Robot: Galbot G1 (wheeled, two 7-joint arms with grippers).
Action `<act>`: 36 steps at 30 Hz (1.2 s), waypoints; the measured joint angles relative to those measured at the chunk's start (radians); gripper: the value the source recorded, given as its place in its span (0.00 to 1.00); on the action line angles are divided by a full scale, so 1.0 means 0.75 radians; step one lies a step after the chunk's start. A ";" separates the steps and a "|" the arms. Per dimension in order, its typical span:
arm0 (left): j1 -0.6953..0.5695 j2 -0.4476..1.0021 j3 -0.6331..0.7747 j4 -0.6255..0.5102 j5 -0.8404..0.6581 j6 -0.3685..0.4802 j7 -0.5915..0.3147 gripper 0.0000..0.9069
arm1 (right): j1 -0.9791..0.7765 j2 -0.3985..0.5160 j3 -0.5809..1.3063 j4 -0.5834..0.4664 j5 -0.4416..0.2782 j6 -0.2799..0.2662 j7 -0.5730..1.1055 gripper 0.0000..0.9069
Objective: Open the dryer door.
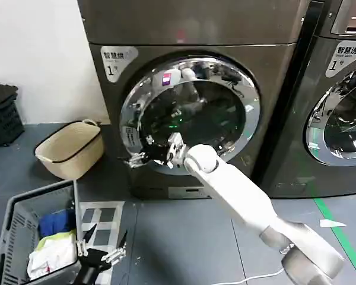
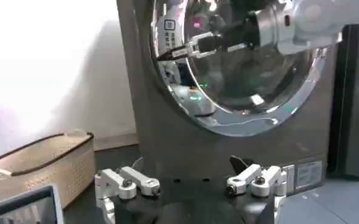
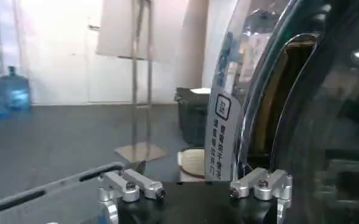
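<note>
Dryer door (image 1: 193, 113) looks shut, nothing done yet; right gripper (image 1: 143, 156), spread open, at rim's 8 o'clock; left gripper (image 1: 101, 256) open, parked low.

Right gripper (image 1: 137, 158) extended forward (jaws parted), left gripper (image 1: 102, 252) low, open

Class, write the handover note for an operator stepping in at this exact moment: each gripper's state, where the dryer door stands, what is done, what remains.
Right gripper: open, arm stretched forward, fingertips at the left edge of the dryer door, by its chrome rim.
Left gripper: open, parked low beside the grey laundry basket, holding nothing.
Door: appears shut against the dark grey machine marked "1"; whether the latch has released cannot be told.
Done: the reach to the door's edge.
Left: hook or grip the rim's left edge and swing the door out, probably towards the robot's right.
</note>
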 joint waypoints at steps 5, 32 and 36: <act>-0.004 0.007 -0.007 0.003 -0.006 0.001 0.000 1.00 | -0.038 -0.072 -0.005 0.105 0.026 -0.002 -0.016 1.00; -0.103 0.110 -0.101 0.065 -0.200 0.006 0.043 1.00 | -0.213 -0.336 0.091 0.539 0.185 -0.044 -0.211 1.00; -0.141 0.151 -0.121 0.077 -0.265 0.024 0.049 1.00 | -0.246 -0.373 0.113 0.582 0.186 -0.028 -0.245 1.00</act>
